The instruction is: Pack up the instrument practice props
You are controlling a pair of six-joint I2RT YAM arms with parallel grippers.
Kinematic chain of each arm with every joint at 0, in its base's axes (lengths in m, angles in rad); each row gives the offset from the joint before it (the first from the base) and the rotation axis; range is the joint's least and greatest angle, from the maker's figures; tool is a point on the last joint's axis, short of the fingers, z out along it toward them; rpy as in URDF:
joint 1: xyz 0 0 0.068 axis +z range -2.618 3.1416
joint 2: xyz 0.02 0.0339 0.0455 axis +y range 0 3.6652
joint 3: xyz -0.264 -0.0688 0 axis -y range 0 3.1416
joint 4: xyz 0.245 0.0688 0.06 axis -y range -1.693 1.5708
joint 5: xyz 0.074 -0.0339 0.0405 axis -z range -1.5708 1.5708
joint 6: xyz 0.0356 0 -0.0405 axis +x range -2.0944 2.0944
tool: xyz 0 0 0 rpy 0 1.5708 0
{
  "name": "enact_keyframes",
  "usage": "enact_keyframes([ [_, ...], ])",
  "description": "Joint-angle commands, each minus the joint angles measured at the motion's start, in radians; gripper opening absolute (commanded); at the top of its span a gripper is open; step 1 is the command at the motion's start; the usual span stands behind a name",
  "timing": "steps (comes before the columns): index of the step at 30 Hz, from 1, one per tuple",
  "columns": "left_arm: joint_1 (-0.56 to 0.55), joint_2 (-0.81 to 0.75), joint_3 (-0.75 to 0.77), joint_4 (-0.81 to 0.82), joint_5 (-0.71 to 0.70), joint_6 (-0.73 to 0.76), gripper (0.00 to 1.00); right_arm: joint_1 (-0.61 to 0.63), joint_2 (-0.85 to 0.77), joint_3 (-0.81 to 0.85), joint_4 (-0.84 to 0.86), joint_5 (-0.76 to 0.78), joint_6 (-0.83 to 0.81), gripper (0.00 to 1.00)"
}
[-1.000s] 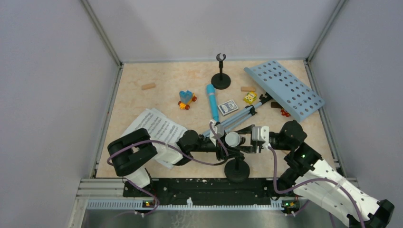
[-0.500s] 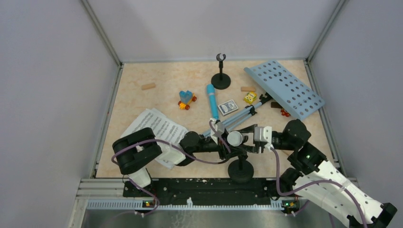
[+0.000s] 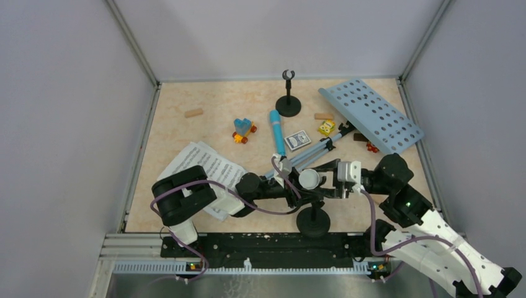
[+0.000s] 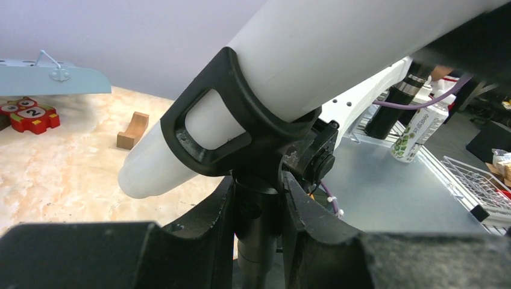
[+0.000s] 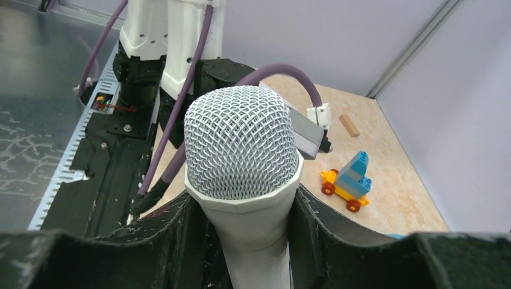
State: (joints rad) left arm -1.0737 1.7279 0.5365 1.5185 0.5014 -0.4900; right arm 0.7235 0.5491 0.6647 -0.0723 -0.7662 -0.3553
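My left gripper (image 3: 303,194) is shut on the upright stem (image 4: 258,211) of a black round-based holder (image 3: 312,221) near the front edge. The holder's clip (image 4: 211,129) still wraps the white toy microphone (image 3: 307,179). My right gripper (image 3: 329,183) is shut on that microphone's body, just below the mesh head (image 5: 241,138). The blue microphone (image 3: 276,133) lies mid-table. The second holder (image 3: 288,102) stands at the back. The light-blue perforated rack (image 3: 372,115) lies at the back right, a separate tripod's legs (image 3: 313,154) pointing at me. Sheet-music pages (image 3: 201,162) lie at the left.
A blue-and-orange toy car (image 3: 244,131), a card deck (image 3: 298,139), a yellow toy (image 3: 326,128) and wooden blocks (image 3: 193,113) lie around the middle and back. Grey walls close in three sides. The metal rail (image 3: 273,248) runs along the front.
My right gripper has risen a little with the white microphone in it. The left gripper and the holder have stayed nearly in place.
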Motion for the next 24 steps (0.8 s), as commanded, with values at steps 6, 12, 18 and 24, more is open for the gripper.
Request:
enact_keyframes([
  [6,0.019,0.048,-0.018,-0.22,-0.077,0.004,0.0,0.01,-0.034,0.244,0.334,-0.121,0.06,0.0],
  [12,0.02,0.043,-0.02,-0.234,-0.07,0.009,0.0,0.01,0.039,0.369,0.314,0.002,0.2,0.0],
  [18,0.011,-0.049,-0.098,-0.203,-0.093,0.049,0.0,0.01,0.175,0.572,0.135,0.404,0.36,0.0],
  [24,-0.014,-0.387,-0.143,-0.519,-0.173,0.194,0.0,0.01,0.474,0.765,-0.199,0.79,0.483,0.0],
])
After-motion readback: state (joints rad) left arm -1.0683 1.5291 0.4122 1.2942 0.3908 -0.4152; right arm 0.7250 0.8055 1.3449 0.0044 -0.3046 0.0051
